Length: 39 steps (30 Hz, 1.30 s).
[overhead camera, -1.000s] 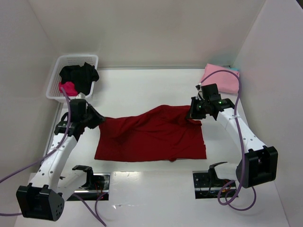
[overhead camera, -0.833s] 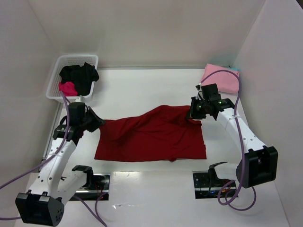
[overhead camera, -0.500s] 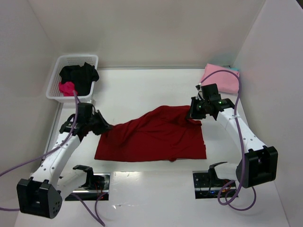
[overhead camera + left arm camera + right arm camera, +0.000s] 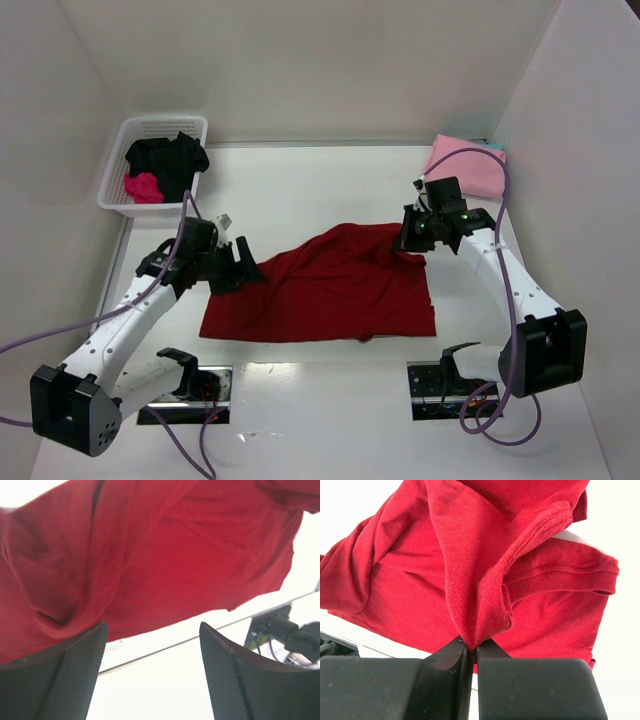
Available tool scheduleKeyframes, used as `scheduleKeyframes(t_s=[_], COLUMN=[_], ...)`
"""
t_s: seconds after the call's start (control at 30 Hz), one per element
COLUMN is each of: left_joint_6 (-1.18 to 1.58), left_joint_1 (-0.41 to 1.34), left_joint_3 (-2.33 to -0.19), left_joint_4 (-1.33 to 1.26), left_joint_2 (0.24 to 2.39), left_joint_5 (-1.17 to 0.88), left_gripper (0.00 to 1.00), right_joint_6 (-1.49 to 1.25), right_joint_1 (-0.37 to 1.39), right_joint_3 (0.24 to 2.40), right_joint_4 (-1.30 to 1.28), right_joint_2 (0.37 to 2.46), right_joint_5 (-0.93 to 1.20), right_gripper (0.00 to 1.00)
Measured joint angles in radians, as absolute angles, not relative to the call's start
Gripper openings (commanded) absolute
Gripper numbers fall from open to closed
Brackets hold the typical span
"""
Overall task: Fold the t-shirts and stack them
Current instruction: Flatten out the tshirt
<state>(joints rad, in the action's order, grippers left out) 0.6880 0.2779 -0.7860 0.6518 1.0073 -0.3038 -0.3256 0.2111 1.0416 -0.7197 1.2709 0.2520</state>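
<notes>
A dark red t-shirt (image 4: 330,285) lies partly spread on the white table, its top left part bunched toward the middle. My left gripper (image 4: 243,268) stands open at the shirt's upper left edge; in the left wrist view its two mesh fingers (image 4: 75,675) are wide apart with only table between them, and the red cloth (image 4: 175,555) lies just beyond. My right gripper (image 4: 408,240) is shut on the shirt's upper right corner, with a pinched fold of red cloth (image 4: 485,615) rising from the jaws (image 4: 474,650). A light pink folded t-shirt (image 4: 468,165) lies at the back right.
A white basket (image 4: 118,135) at the back left holds a black t-shirt (image 4: 168,158) and a magenta one (image 4: 143,186). White walls close in both sides and the back. Two dark mounting plates (image 4: 200,385) (image 4: 445,392) sit at the near edge.
My left gripper carried the shirt's left corner rightward over the cloth, then opened and let it go. The right arm has not moved.
</notes>
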Motion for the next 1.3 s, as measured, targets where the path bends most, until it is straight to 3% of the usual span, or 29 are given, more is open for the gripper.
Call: scheduleKeyframes(t_s=[0.4, 0.63, 1.07, 1.3], left_joint_6=[0.768, 0.89, 0.862, 0.814], left_joint_1=[0.239, 0.199, 0.184, 0.201], left_joint_3=[-0.828, -0.683, -0.707, -0.722], left_joint_4=[0.641, 0.62, 0.528, 0.561], left_joint_2=[1.119, 0.981, 1.259, 1.146], left_joint_5=[-0.153, -0.119, -0.075, -0.184], left_gripper=[0.9, 0.85, 0.82, 0.76], right_joint_6=[-0.326, -0.326, -0.325, -0.325], right_joint_1=[0.211, 0.211, 0.211, 0.211], right_joint_3=[1.042, 1.042, 1.042, 1.042], right_joint_4=[-0.721, -0.722, -0.722, -0.722], right_joint_2=[1.271, 1.271, 1.282, 1.281], right_joint_5=[0.252, 0.252, 0.26, 0.258], right_gripper=[0.06, 0.06, 0.06, 0.06])
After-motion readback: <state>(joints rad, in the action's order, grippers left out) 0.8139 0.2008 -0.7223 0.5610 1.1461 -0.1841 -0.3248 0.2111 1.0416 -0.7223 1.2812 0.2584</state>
